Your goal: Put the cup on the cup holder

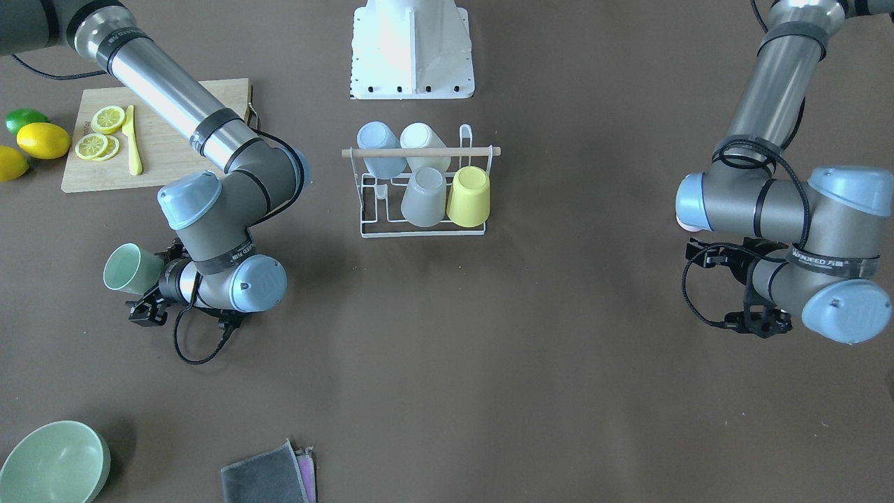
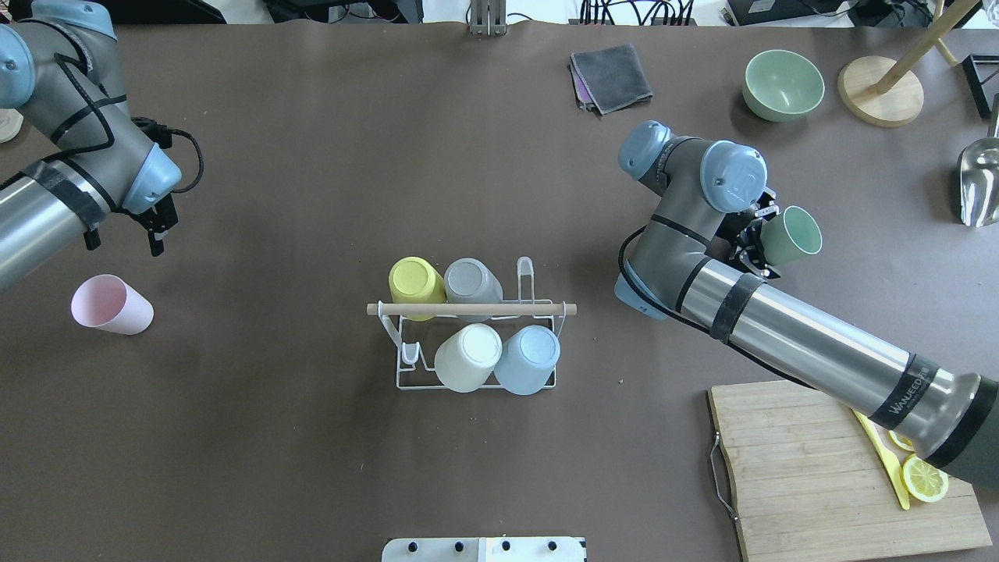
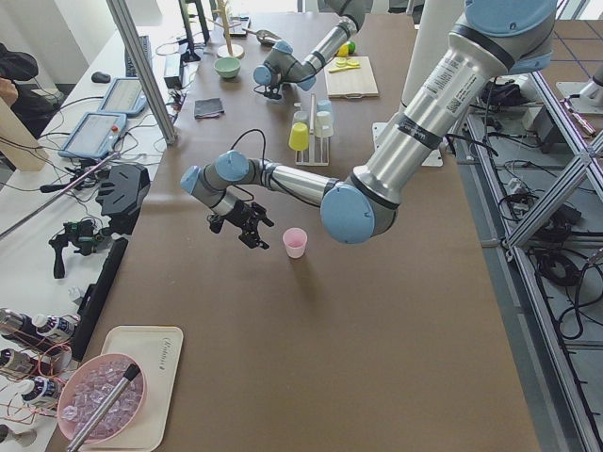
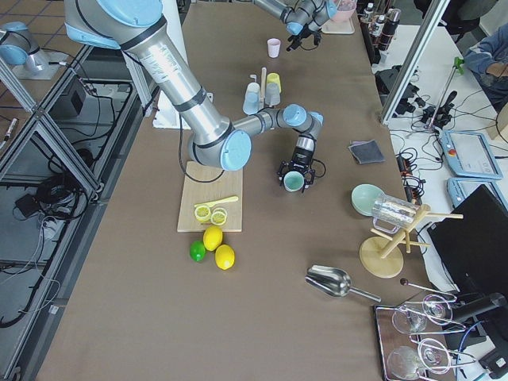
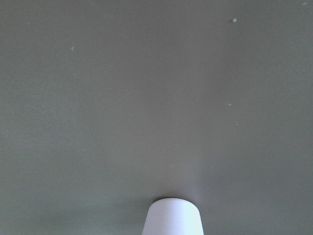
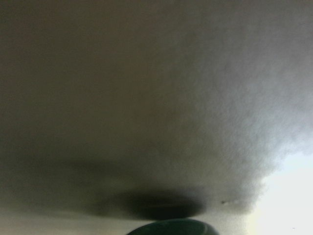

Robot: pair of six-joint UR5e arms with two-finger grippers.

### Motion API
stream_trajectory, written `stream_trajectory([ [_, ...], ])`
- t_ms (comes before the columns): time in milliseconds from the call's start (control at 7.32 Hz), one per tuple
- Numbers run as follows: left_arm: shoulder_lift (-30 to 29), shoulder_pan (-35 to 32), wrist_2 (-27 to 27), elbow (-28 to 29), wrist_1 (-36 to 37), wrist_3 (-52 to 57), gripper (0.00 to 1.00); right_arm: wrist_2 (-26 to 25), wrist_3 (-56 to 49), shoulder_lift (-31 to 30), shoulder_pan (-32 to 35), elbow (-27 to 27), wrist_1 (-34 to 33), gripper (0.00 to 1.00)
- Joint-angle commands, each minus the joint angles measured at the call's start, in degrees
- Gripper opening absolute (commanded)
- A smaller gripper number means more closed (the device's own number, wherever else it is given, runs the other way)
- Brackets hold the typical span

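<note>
The cup holder (image 2: 403, 380) is a white wire rack with a wooden rod, mid-table, also in the front view (image 1: 421, 151). A yellow (image 2: 414, 281), a grey (image 2: 471, 281), a white (image 2: 468, 357) and a blue cup (image 2: 528, 357) sit upside down on it. My right gripper (image 2: 755, 243) is open around a pale green cup (image 2: 791, 236), lying on its side to the right of the rack, also in the front view (image 1: 131, 269). A pink cup (image 2: 111, 305) stands upright at the far left. My left gripper (image 2: 158, 232) is open and empty just beyond it.
A cutting board (image 2: 812, 476) with lemon slices and a yellow knife lies near right. A green bowl (image 2: 783, 84), a grey cloth (image 2: 611, 76), a wooden stand (image 2: 880, 90) and a metal scoop (image 2: 977, 181) are at the far right. Lemons (image 1: 42, 140) lie beside the board.
</note>
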Motion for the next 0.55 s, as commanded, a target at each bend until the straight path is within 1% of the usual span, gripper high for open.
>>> stream_trajectory([
  [0, 0.2, 0.9, 0.0, 1.4, 1.3, 4.6, 0.98, 0.0, 0.0, 0.0, 0.1, 0.5, -1.0, 0.58],
  [137, 1.1, 1.6, 0.0, 2.0, 1.3, 6.2, 0.98, 0.0, 0.3, 0.0, 0.0, 1.0, -2.2, 0.37],
  [273, 1.2, 1.7, 0.0, 2.3, 1.3, 6.5, 0.98, -1.0, 0.3, -0.2, 0.0, 2.9, -4.5, 0.04],
  [410, 1.2, 1.9, 0.0, 2.7, 2.3, 7.3, 0.98, -1.1, 0.0, -0.7, 0.2, 4.9, -6.0, 0.0],
])
